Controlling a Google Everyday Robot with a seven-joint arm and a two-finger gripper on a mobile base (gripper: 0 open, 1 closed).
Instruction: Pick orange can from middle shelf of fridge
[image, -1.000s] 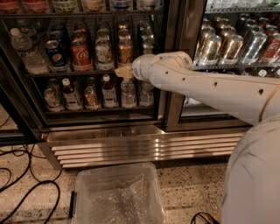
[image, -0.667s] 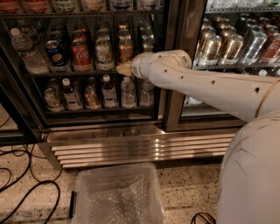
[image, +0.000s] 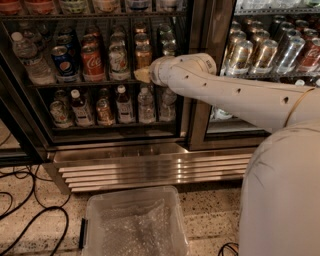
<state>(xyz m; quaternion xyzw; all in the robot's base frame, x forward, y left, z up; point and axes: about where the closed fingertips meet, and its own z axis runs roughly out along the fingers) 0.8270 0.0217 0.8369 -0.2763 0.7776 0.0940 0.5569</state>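
The orange can (image: 143, 54), amber with a silver top, stands on the fridge's middle shelf (image: 75, 84), a dark wire rack. It is right of a white-and-green can (image: 118, 62) and a red Coca-Cola can (image: 92, 63). My white arm reaches in from the right. My gripper (image: 143, 75) is at the shelf's front rail, just below and in front of the orange can's base. Only a pale tip of it shows past the round wrist (image: 172, 70); the rest is hidden. I cannot tell whether it touches the can.
A blue Pepsi can (image: 64, 62) and a water bottle (image: 31, 60) stand further left on the shelf. Small bottles (image: 115, 105) fill the rack below. Silver cans (image: 260, 50) sit behind the right door. A clear plastic bin (image: 132, 225) and black cables (image: 30, 210) lie on the floor by the louvred grille (image: 150, 170).
The wrist and gripper have edged a little to the left, closer to the front of the middle shelf under the orange can. The cans have not moved.
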